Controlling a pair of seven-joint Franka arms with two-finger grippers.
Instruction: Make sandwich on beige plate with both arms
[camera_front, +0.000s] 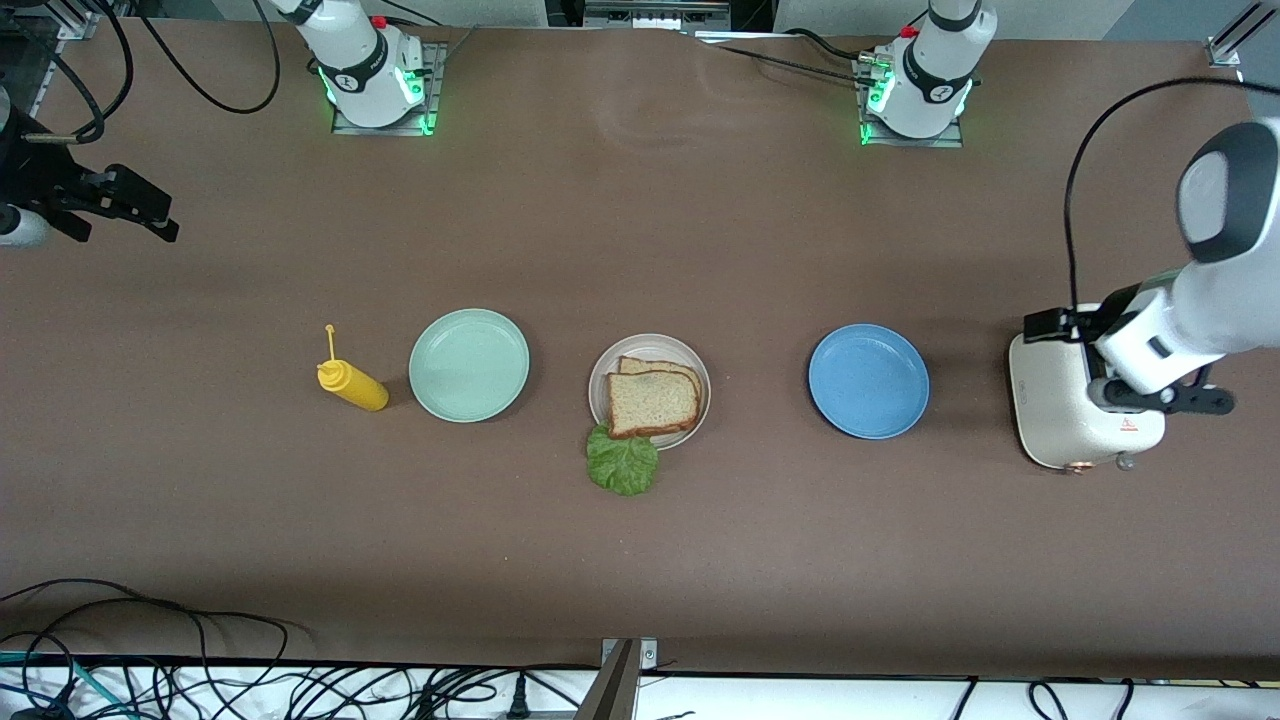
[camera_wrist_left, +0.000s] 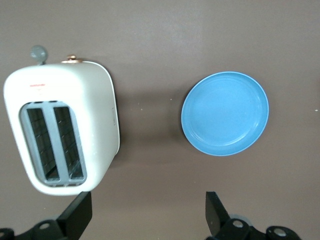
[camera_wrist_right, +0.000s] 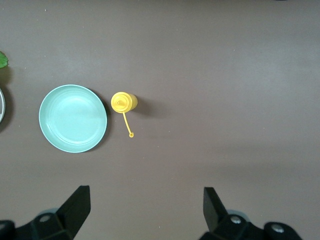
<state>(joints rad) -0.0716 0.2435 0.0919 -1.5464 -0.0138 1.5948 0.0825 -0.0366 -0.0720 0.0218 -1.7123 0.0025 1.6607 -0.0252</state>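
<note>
On the beige plate (camera_front: 602, 375) I see two bread slices (camera_front: 652, 400), lettuce (camera_front: 622, 462) spilling off at 6 o'clock; left gripper (camera_wrist_left: 147, 216) over the toaster (camera_front: 1050, 420), right gripper (camera_wrist_right: 145, 212) parked aside, fingers spread on both.

Front cam sits high across the table (camera_front: 640, 560), facing both arm bases and taking in the whole spread. Each wrist cam looks straight down from well up — the left one shares the toaster (camera_wrist_left: 62, 127) and blue plate (camera_wrist_left: 225, 113) with it, the right one the mint-green plate (camera_wrist_right: 73, 118) and yellow mustard bottle (camera_wrist_right: 123, 102).
</note>
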